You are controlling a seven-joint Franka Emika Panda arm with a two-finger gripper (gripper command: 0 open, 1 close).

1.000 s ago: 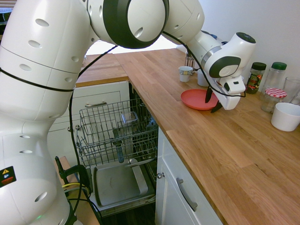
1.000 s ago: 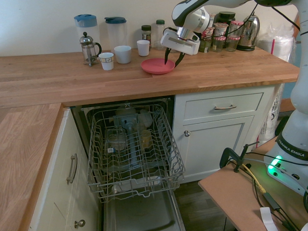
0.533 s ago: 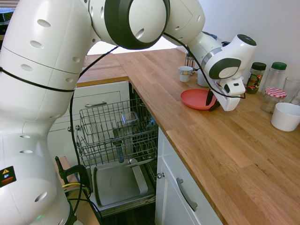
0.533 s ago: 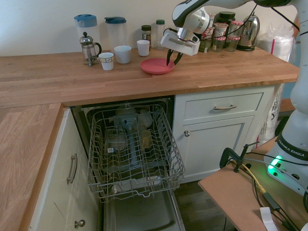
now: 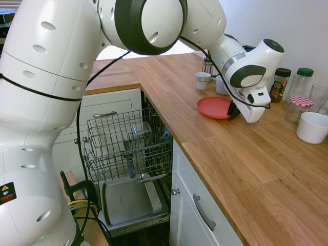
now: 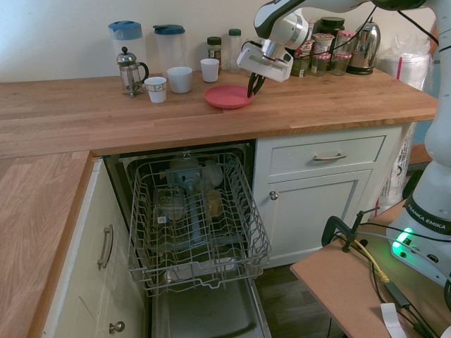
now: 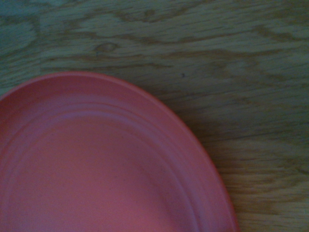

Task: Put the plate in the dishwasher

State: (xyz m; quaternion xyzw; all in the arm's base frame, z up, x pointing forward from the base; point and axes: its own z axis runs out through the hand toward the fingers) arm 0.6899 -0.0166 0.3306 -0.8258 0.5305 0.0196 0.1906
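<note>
The white arm (image 5: pixel 77 77) filled the left of the first exterior view and reached across to the upper right, its wrist angled steeply down over the wooden desk (image 5: pixel 246 154). Below the desk's edge, at lower centre, the dishwasher (image 6: pixel 197 225) stood open with its wire rack (image 6: pixel 194 218) pulled out. The coral plate (image 5: pixel 214 107) lay on the desk right of centre, near a white mug (image 5: pixel 203 80). The claw (image 5: pixel 234 109) was closed, pinching the plate's right rim.
</note>
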